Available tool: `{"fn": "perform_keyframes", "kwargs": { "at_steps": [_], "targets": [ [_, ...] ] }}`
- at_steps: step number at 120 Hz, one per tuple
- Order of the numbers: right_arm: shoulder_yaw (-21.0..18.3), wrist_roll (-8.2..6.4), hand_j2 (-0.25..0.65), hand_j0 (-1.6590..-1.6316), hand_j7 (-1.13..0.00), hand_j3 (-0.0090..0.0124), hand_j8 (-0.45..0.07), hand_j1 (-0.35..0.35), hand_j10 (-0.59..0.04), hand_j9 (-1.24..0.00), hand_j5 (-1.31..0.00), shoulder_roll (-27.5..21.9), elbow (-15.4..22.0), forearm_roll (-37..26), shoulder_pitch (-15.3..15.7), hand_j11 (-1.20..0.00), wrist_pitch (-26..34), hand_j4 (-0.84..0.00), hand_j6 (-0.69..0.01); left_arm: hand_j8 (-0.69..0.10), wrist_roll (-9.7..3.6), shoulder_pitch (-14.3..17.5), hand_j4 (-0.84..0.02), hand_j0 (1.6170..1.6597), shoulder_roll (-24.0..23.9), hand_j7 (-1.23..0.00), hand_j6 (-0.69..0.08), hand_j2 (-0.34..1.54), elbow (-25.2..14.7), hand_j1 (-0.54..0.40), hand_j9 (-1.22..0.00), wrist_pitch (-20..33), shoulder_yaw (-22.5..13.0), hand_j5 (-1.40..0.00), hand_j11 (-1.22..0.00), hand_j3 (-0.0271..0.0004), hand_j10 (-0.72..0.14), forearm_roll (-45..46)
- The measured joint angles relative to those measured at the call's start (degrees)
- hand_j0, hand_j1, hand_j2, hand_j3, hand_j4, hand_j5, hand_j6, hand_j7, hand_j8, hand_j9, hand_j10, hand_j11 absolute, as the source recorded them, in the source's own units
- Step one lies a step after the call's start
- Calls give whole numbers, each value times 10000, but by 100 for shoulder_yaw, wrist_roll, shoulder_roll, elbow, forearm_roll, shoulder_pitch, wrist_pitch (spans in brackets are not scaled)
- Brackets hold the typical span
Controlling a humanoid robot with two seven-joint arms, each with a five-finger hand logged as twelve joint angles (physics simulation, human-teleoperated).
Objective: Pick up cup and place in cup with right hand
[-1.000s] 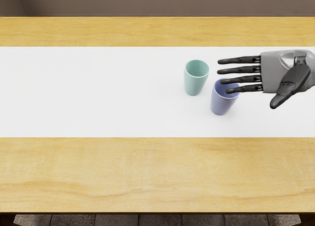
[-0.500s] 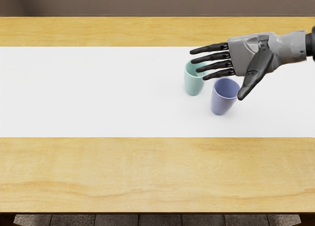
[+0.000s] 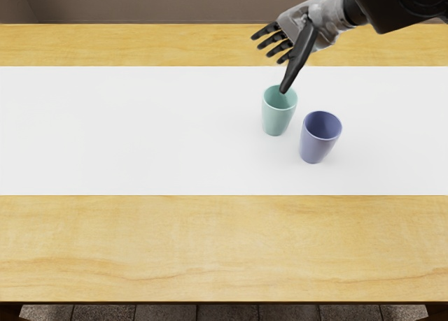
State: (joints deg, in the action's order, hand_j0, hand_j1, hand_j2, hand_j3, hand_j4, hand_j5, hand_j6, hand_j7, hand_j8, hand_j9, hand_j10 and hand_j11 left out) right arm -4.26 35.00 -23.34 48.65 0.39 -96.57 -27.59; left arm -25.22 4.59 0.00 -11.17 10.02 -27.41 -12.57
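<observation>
My right hand (image 3: 274, 69) reaches in from the upper right, open and holding nothing. Its thumb points down, the tip overlapping the rim of the green cup (image 3: 276, 118) in the view; whether they touch I cannot tell. The other fingers extend beyond that cup, toward the table's back edge. Upright on the white strip, the green cup is separate from the blue-violet cup (image 3: 317, 145), which also stands upright, nearer the front and to the right. Both mouths face up.
A white strip (image 3: 140, 132) runs across the wooden table (image 3: 210, 244) from side to side. Behind the table's back edge is a brownish wall (image 3: 168, 3); tiled floor shows below the front edge.
The right hand has moved left and toward the back, off the blue-violet cup and past the green one, and has turned with its thumb pointing down. Both cups stand where they were.
</observation>
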Motion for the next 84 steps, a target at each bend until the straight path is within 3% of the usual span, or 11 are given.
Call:
{"fn": "perform_keyframes", "kwargs": {
  "at_steps": [21,38,55,84],
  "targets": [
    [-968,0,-61,-16581,-377,0,-302,-3142,-298,-378,-379,870,-913,-148,-155,-378,155,-302,-305,-4,0,-2,-3,16581,0,0,-4,1,1,3491,0,0,4,-1,0,0,-3,0],
    [-1610,0,-58,-16581,-368,0,-299,-3152,-293,-369,-369,1455,-1362,-313,-204,-368,362,-298,-304,-3,0,-2,-3,16581,0,0,-4,1,1,3491,0,0,7,0,0,0,-2,0],
    [-1788,0,-56,-16581,-363,0,-298,-3158,-291,-364,-365,1772,-1445,-394,-206,-364,547,-297,-305,-3,0,7,-2,16581,0,0,-3,1,1,3491,0,0,7,0,0,0,-2,0],
    [-2348,0,-54,-16581,-373,0,-311,-3150,-302,-375,-376,1981,-899,-480,-266,-375,1680,-308,-319,-3,0,6,-2,16581,0,0,-3,1,1,3491,0,0,8,-1,0,0,-2,0]
  ]
}}
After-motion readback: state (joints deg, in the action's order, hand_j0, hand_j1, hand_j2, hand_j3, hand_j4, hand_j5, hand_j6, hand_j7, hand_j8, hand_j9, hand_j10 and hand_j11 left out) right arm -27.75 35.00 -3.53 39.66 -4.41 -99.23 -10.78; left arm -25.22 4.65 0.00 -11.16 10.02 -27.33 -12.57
